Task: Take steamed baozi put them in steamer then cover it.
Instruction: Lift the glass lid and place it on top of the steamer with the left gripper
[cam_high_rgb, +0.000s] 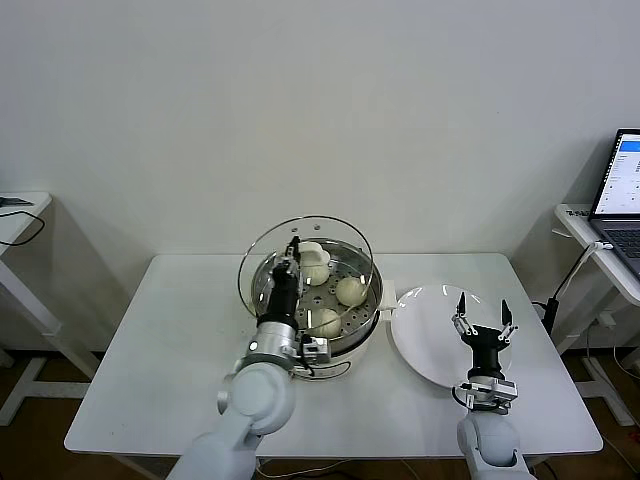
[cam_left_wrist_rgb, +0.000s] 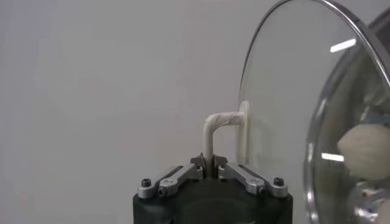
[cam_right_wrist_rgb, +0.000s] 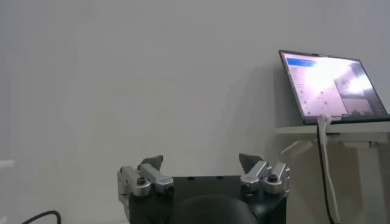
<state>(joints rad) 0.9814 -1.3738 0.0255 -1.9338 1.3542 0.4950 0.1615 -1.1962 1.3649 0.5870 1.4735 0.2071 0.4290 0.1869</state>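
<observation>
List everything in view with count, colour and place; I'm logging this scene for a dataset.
buns: three visible, cream, inside the pot
pot: one, shiny steel, table centre
lid: one, clear glass, tilted over the pot, held by its white handle
plate: one, white, right of the pot
table: one, white
laptop: one, open, side desk at right
left gripper: jaws shut on the handle
right gripper: jaws open, above the plate

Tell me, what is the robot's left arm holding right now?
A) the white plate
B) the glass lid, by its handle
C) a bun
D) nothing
B: the left gripper is shut on the white handle of the cover, holding it tilted on edge at the steamer; the right gripper hangs open above the plate.
</observation>
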